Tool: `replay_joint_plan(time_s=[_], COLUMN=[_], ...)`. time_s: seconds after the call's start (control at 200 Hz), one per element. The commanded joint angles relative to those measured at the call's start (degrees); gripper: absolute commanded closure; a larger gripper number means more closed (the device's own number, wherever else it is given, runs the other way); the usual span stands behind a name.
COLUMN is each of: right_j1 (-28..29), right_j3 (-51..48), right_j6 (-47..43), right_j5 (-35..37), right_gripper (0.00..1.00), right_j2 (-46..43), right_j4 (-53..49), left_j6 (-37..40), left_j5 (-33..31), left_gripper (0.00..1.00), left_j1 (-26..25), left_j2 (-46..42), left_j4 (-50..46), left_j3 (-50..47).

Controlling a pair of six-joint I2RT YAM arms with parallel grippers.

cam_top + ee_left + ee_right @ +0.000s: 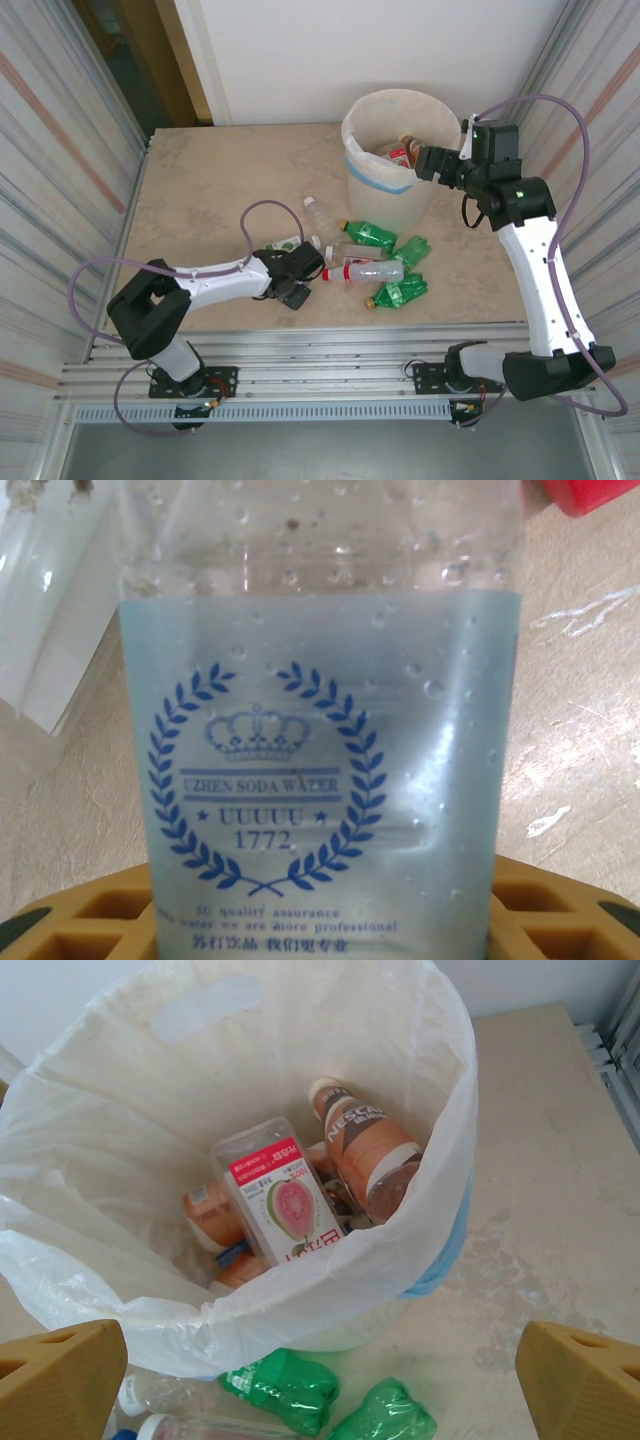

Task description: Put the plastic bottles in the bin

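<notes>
Left wrist view puts a clear soda-water bottle (320, 780) right against the lens, beaded with droplets. I judge it light, thin-walled and slippery, best pinched across its labelled middle. It sits low over the table beside the green bottles (370, 235), just in front of the bin (385, 190). I cannot tell whether the left gripper (300, 280) is clamped on it. The right gripper (320, 1370) hangs over the bin, fingers spread wide, holding nothing.
</notes>
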Motion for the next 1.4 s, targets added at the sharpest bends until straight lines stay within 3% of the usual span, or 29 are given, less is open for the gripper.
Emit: replay_joint_plan(time_s=[0.0,0.361,0.611,0.711,0.852,0.947,1.177,1.398], right_j1=[-0.19,1.17,5.33,9.07,14.65,17.85,24.64,28.82], right_j3=[-0.78,-1.89,-9.38,-11.85,-13.04,-12.86,-9.45,-5.53], right_j6=[1.80,2.13,5.70,7.28,8.39,9.38,10.24,9.22], right_j5=[-0.42,-4.32,-26.09,-30.15,-32.97,-35.22,-36.41,-33.28], right_gripper=[0.02,0.02,0.02,0.01,0.01,0.07,0.10,0.11], right_j2=[-1.21,-3.37,-5.17,-4.48,-2.53,-0.51,5.53,10.86], right_j4=[1.68,1.38,13.53,19.34,24.14,26.73,29.47,27.98], left_j6=[-0.06,-1.18,-0.41,0.26,-1.20,-2.06,-1.63,-1.97], left_j5=[0.99,1.06,-0.72,1.27,6.92,10.36,13.14,14.31], left_gripper=[0.61,0.71,0.74,0.75,0.75,0.75,0.75,0.76], left_j1=[-1.30,-2.51,-1.50,0.26,4.83,7.32,7.69,7.62], left_j2=[-2.91,-18.48,-28.78,-31.84,-35.02,-35.51,-34.12,-33.92], left_j4=[-0.11,2.91,13.17,19.97,28.52,32.45,36.12,38.00], left_j3=[-1.27,-3.14,-3.64,-4.65,-6.08,-6.44,-5.21,-5.07])
